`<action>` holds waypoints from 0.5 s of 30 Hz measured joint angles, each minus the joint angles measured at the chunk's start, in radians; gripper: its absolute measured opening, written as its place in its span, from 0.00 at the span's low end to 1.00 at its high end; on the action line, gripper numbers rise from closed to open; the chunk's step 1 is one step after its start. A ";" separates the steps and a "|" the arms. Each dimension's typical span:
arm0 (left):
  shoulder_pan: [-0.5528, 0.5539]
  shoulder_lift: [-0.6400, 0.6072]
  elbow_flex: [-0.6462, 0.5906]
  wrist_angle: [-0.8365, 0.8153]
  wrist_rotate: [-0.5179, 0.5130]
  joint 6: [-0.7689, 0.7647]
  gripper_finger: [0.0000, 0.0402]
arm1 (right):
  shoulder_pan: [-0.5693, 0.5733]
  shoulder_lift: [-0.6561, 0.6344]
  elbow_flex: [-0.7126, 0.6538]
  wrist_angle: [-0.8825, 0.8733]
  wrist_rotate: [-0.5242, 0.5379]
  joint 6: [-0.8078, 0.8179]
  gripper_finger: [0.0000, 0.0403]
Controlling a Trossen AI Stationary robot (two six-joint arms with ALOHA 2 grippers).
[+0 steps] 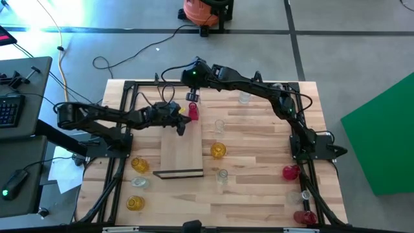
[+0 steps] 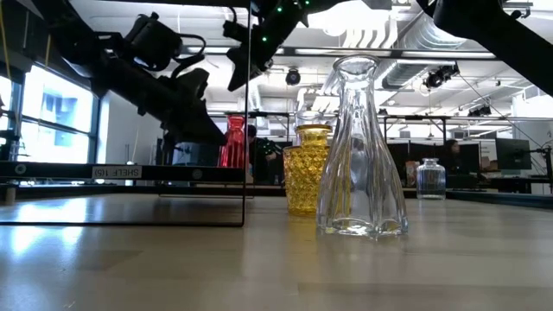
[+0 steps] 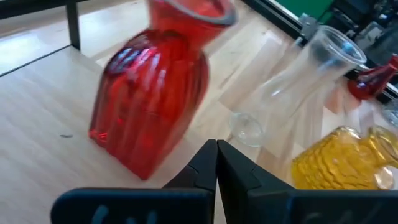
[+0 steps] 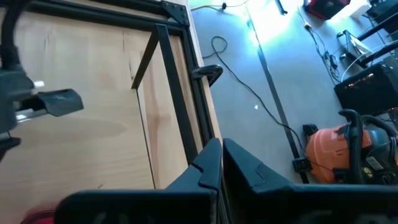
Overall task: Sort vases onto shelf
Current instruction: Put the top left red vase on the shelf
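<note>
From above, the left gripper (image 1: 182, 124) sits over the far part of the shelf (image 1: 182, 155), fingers pressed together and holding nothing; a red vase (image 1: 193, 111) stands right beside it, near the far middle of the table (image 1: 259, 194); the right gripper (image 1: 192, 94) hangs just beyond that red vase, shut and empty too; an amber vase (image 1: 218, 150) stands just right of the shelf, a small clear vase (image 1: 222, 175) near its dark strip; three more amber and clear ones are grouped by the table's front-left corner, red ones along the right edge.

Down at table height, a tall clear vase (image 2: 360, 151) fills the foreground, the amber vase (image 2: 309, 168) behind it, the red vase (image 2: 233, 142) farther back by the dark arms; people show dimly in the room behind.

Left wrist view: the fingers (image 3: 239, 171) meet with no gap; the red vase (image 3: 149, 93) looms tilted in frame just ahead, untouched; a clear vase (image 3: 298, 74) and the amber vase (image 3: 342, 162) lie beyond.

Right wrist view: the fingers (image 4: 245, 165) are closed on nothing, over the table's far edge; an orange vacuum (image 4: 345, 149) sits on the floor.
</note>
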 joint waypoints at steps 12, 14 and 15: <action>0.012 0.112 0.074 0.069 0.024 0.024 0.00 | -0.009 0.000 0.000 0.006 0.000 -0.018 0.00; 0.012 0.143 0.092 0.069 0.027 0.025 0.00 | -0.010 0.000 0.000 0.005 0.000 -0.018 0.00; 0.012 0.158 0.101 0.067 0.028 0.025 0.00 | -0.010 0.000 0.000 0.005 0.000 -0.018 0.00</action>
